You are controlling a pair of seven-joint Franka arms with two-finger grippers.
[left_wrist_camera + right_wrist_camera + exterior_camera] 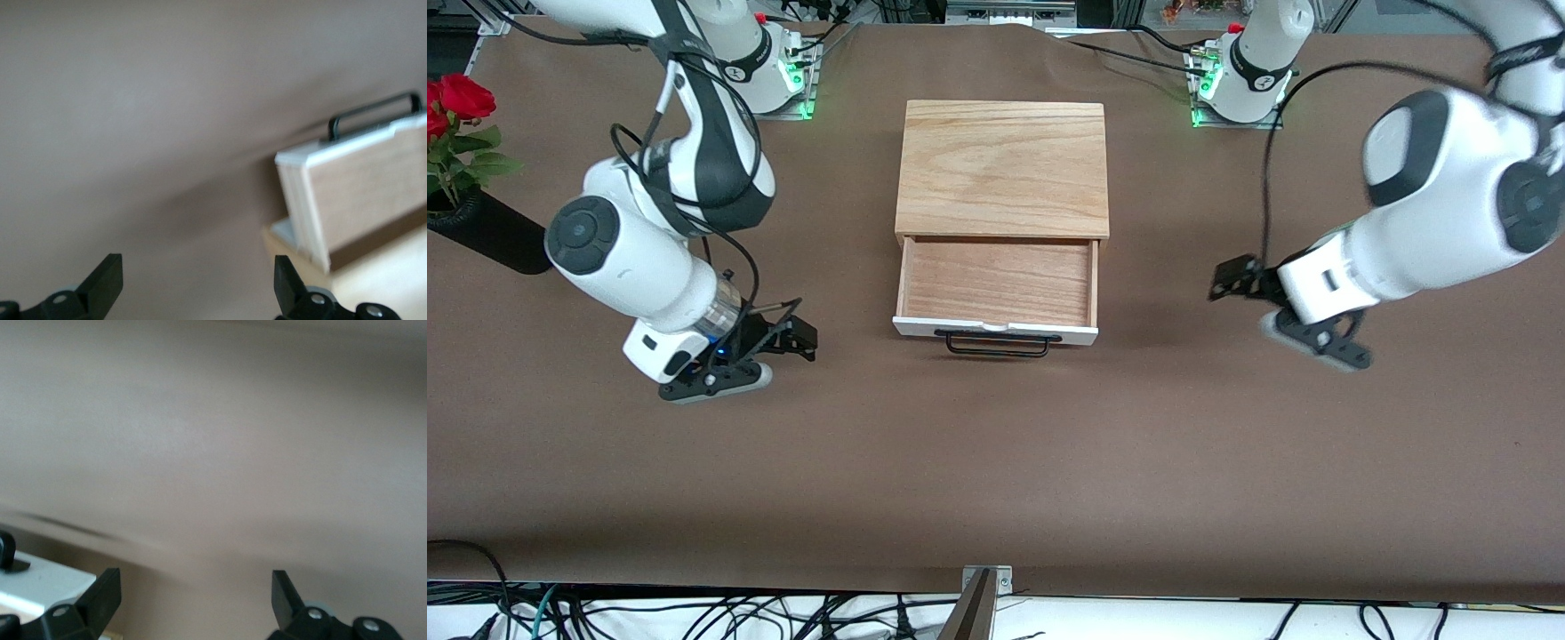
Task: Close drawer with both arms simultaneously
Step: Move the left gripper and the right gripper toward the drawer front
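The drawer (996, 283) stands pulled out of the wooden box (1003, 169) in the middle of the table. It is an empty light-wood tray with a white front panel (996, 330) and a black wire handle (996, 345). My right gripper (799, 338) is open and empty beside the drawer's front, toward the right arm's end, apart from it. My left gripper (1230, 281) is open and empty beside the drawer, toward the left arm's end, also apart. The left wrist view shows the open gripper (197, 283) and the drawer's corner (360, 190). The right wrist view shows the open gripper (195, 597) and the white panel's corner (40, 583).
A black vase (489, 236) with red roses (454, 107) lies at the right arm's end of the table. The brown table cover (996, 462) stretches nearer to the front camera than the drawer. Cables (694, 618) hang past the near edge.
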